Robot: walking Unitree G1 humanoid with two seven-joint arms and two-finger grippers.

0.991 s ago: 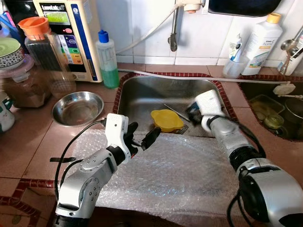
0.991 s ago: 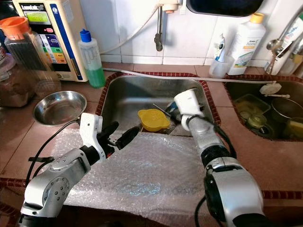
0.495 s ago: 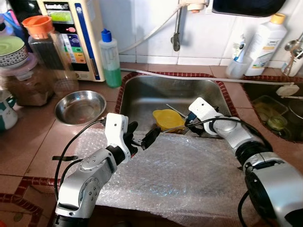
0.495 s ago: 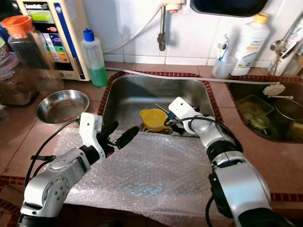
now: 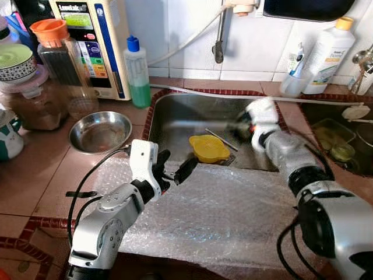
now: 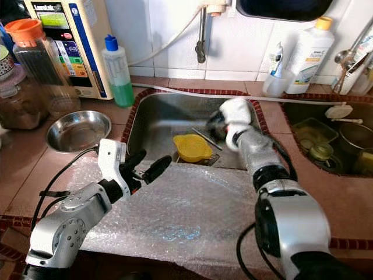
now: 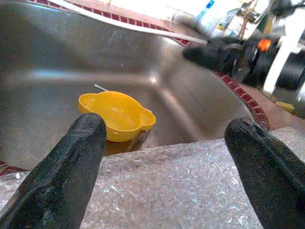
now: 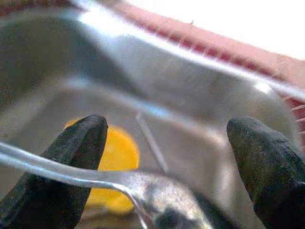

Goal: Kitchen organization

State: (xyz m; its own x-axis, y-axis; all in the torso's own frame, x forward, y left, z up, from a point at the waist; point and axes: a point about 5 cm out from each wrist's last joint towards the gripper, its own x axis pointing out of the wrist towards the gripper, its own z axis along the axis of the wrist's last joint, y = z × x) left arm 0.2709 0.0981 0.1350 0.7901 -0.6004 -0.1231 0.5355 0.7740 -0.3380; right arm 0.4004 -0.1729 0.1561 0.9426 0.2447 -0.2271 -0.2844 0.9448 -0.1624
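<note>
Right wrist view: spoon (image 8: 86, 179) crosses near fingers (image 8: 71, 162), jaws spread, grip not confirmable. R gripper (image 5: 242, 124) blurred over sink (image 5: 175, 111), 3 o'clock of yellow bowl (image 5: 208, 148). L gripper (image 5: 175, 170) spread wide above bubble wrap (image 5: 233, 216), 7 o'clock of bowl. Spoon likely stiff, slick, light; take mid-handle.

we are counting one yellow bowl (image 5: 209, 148) in the sink (image 5: 175, 119), and two thin metal utensils (image 5: 220, 139) beside it, though we are not telling their kind. we are seeing one steel bowl (image 5: 100, 130) on the counter, one green soap bottle (image 5: 137, 74), two white bottles (image 5: 327, 48) by the wall, one orange-lidded jar (image 5: 58, 54), one bubble wrap sheet (image 5: 221, 216), one faucet (image 5: 219, 32).
</note>
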